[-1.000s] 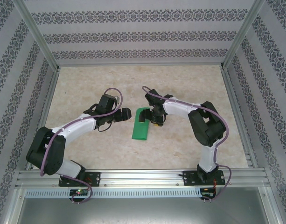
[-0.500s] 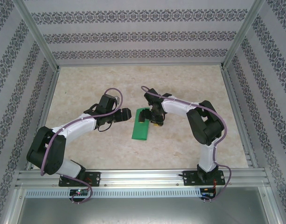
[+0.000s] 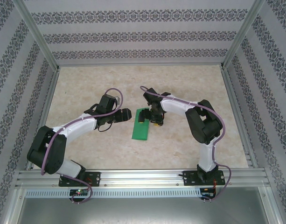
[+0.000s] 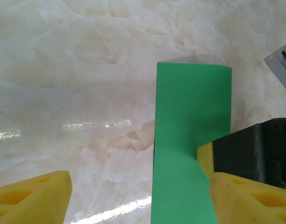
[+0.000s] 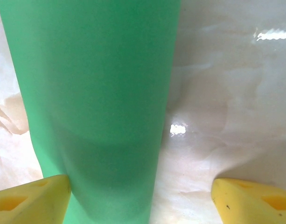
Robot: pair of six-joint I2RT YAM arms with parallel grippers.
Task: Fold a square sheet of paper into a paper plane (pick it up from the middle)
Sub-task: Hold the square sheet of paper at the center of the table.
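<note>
2 grippers meet near the worktop's [image 3: 87, 84] middle. Top view: left gripper [image 3: 126, 114] sits just beside the green paper [image 3: 142, 127], a folded strip, and right gripper [image 3: 149, 120] hangs over its far end. Left wrist: yellow fingers [image 4: 35, 196] spread, strip nearer the right-hand one. Right wrist: yellow fingers spread wide, straddling the strip's right edge.

No text, label, brand, number or sign can be read in these views. The green paper [image 4: 189, 140] is plain on the surface that shows. The walls [image 3: 133, 35] carry only a repeated ornament pattern and no letters.
</note>
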